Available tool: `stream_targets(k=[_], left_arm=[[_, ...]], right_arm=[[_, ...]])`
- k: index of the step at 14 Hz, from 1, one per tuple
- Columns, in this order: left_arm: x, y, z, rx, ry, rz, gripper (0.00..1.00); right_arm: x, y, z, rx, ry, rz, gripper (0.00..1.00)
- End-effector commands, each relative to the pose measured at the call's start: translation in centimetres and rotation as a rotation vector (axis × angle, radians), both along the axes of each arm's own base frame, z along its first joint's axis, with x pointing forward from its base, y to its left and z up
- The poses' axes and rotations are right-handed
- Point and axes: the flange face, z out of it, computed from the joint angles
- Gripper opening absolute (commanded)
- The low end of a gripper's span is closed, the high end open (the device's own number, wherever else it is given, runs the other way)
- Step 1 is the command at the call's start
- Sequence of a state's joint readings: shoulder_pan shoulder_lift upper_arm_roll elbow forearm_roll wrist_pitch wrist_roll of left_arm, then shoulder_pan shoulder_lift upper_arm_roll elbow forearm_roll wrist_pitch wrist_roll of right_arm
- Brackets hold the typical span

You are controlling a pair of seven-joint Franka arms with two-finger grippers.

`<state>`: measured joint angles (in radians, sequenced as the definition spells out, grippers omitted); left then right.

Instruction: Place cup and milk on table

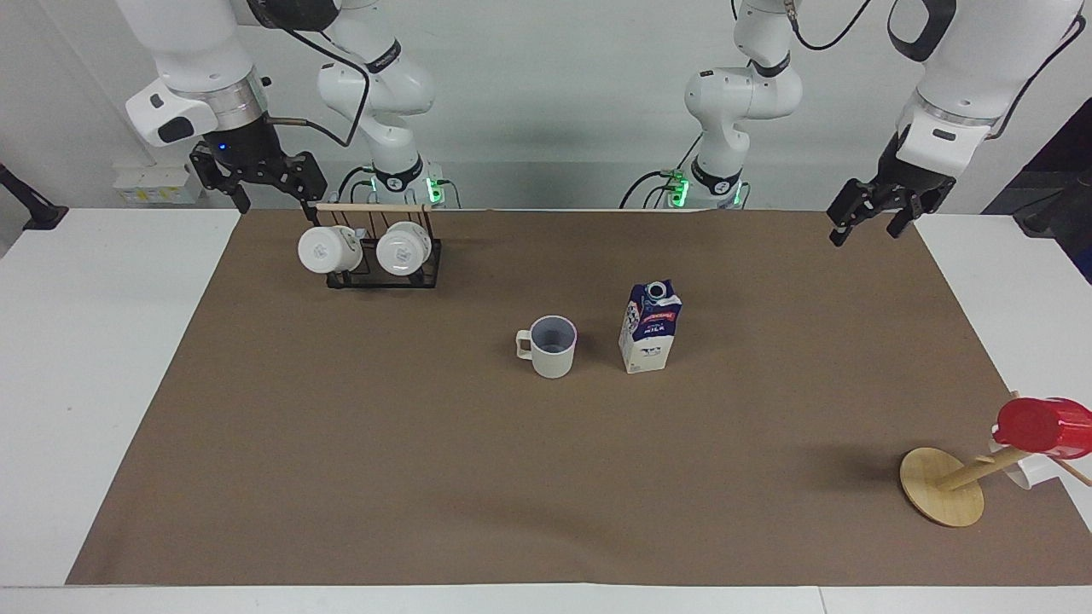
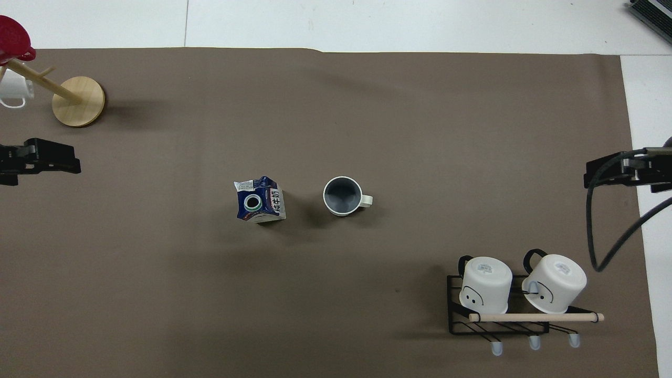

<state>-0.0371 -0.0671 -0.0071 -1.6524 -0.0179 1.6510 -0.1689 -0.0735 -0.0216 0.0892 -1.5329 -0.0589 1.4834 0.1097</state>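
The cream-white cup (image 1: 550,345) with a grey-blue inside stands upright in the middle of the brown mat (image 1: 426,460) on the white table (image 1: 102,358); it also shows in the overhead view (image 2: 344,196). The milk carton (image 1: 650,327) stands upright beside it, toward the left arm's end, and shows in the overhead view (image 2: 260,200). My left gripper (image 1: 864,234) is open and empty, up in the air over the mat's edge at its own end (image 2: 63,164). My right gripper (image 1: 275,203) is open and empty, raised above the mug rack's end (image 2: 598,174).
A black wire rack (image 1: 384,271) holding two white mugs (image 1: 328,249) stands near the right arm's base. A wooden peg stand (image 1: 941,486) carrying a red cup (image 1: 1036,424) stands at the mat's edge at the left arm's end, farthest from the robots.
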Motion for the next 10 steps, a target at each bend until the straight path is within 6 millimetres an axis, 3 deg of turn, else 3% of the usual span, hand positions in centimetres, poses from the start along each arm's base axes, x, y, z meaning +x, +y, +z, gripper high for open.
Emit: stream_targets(k=[1, 10], left_arm=[[-0.03, 1.55, 0.41, 0.001, 0.017, -0.018, 1.0], [-0.42, 0.69, 1.08, 0.003, 0.023, -0.034, 1.0]], right_arm=[[-0.4, -0.28, 0.2, 0.017, -0.003, 0.015, 1.0], [-0.05, -0.18, 0.33, 0.017, -0.032, 0.019, 1.0]])
